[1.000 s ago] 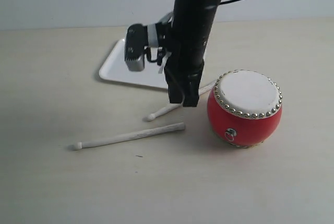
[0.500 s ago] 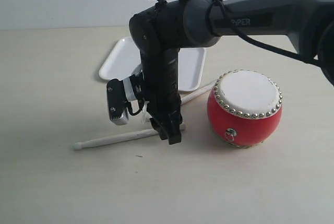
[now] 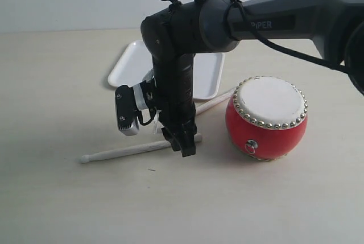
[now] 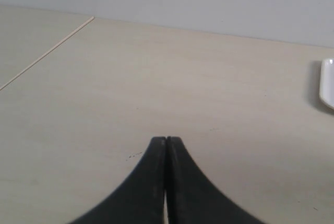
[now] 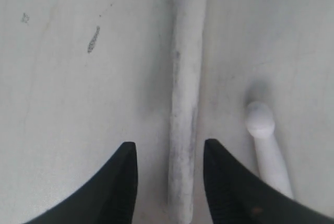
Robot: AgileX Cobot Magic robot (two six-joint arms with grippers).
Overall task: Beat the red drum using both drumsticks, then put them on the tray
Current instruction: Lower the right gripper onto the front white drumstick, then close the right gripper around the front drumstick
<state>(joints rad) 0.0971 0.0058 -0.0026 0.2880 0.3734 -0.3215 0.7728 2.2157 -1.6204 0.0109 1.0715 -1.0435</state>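
Note:
The red drum (image 3: 266, 119) stands upright on the table at the right. One drumstick (image 3: 125, 151) lies flat to the left of the drum, nearer the front. My right gripper (image 3: 185, 147) is low over its thick end and open, with a jaw on each side of the stick (image 5: 185, 104) and not touching it. The other drumstick (image 3: 215, 101) lies between the drum and the white tray (image 3: 129, 62), partly hidden by the arm; its rounded tip (image 5: 260, 119) shows beside my right jaw. My left gripper (image 4: 166, 139) is shut on nothing, above bare table.
The right arm (image 3: 187, 33) reaches in from the upper right and hides part of the tray. The wrist camera (image 3: 126, 118) juts out to the arm's left. In the left wrist view the tray's rim (image 4: 327, 85) and a table seam (image 4: 47, 54) show.
The right arm dropped from above the far drumstick toward the front-left, onto the near stick's thick end, and its jaws opened. The left gripper stayed shut.

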